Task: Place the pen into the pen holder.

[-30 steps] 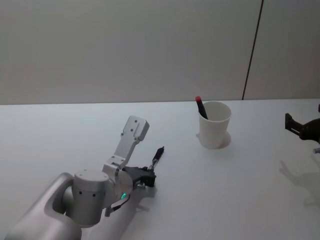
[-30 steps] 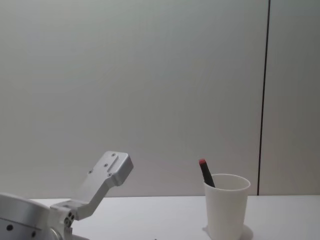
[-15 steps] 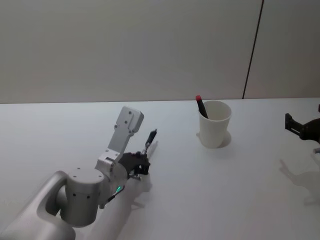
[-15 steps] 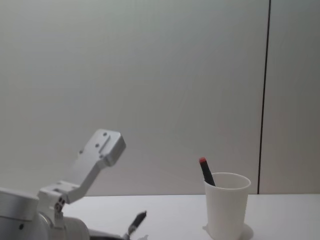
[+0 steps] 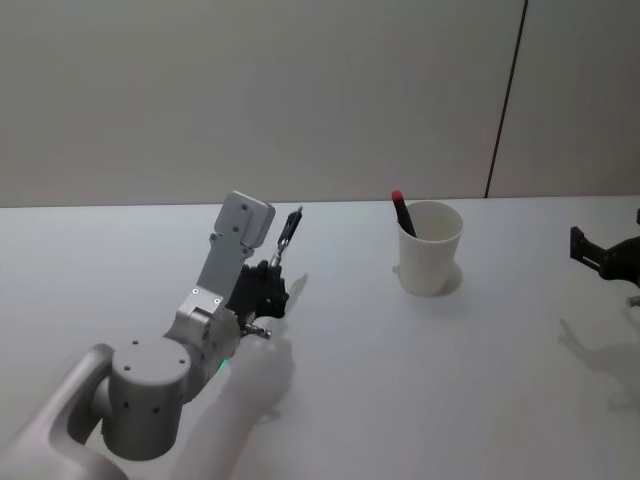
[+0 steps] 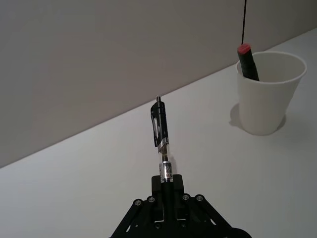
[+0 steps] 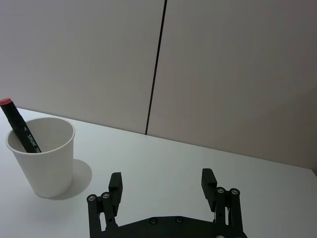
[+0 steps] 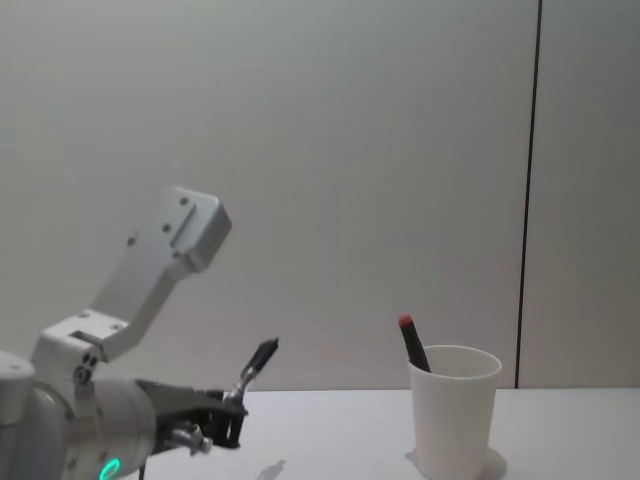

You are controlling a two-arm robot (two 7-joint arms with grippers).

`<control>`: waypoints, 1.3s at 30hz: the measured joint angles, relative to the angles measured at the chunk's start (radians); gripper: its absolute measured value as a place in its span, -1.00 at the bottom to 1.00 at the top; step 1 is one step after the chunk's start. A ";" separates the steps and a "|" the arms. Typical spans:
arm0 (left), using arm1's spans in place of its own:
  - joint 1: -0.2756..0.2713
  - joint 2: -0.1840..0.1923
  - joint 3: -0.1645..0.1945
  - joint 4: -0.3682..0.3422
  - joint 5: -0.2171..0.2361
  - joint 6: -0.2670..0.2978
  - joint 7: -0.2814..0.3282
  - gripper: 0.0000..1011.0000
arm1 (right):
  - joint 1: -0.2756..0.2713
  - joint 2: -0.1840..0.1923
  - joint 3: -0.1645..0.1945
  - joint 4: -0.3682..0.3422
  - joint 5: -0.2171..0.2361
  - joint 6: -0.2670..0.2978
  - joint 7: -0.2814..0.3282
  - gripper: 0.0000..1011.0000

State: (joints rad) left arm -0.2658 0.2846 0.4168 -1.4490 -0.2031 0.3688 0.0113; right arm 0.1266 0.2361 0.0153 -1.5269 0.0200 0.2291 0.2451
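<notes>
Head view: the left arm rises from the 7 o'clock corner, its forearm angled toward 1 o'clock. The left gripper (image 5: 271, 270) is lifted off the white table (image 5: 450, 380) and clamped on the lower end of a black ballpoint pen (image 5: 289, 232), whose clip end points toward 1 o'clock. The white paper cup (image 5: 430, 250) stands at 3 o'clock of that pen, well apart. A red-capped black marker (image 5: 400, 212) leans against the cup's 10 o'clock rim. The right gripper (image 5: 600, 255) hovers at the 3 o'clock edge, fingers apart and holding nothing.

Head camera high, chest low and perhaps nearer, wrist cameras forward-facing; pen holder (image 5: 430, 268) in all.
</notes>
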 joint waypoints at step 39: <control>0.010 0.026 -0.010 -0.008 -0.043 -0.484 -0.365 -0.73 | 0.000 0.000 0.000 0.000 0.000 0.000 0.000 0.98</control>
State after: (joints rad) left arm -0.2561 0.3108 0.4070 -1.4570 -0.2459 -0.1148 -0.3533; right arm 0.1266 0.2360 0.0153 -1.5269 0.0201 0.2292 0.2452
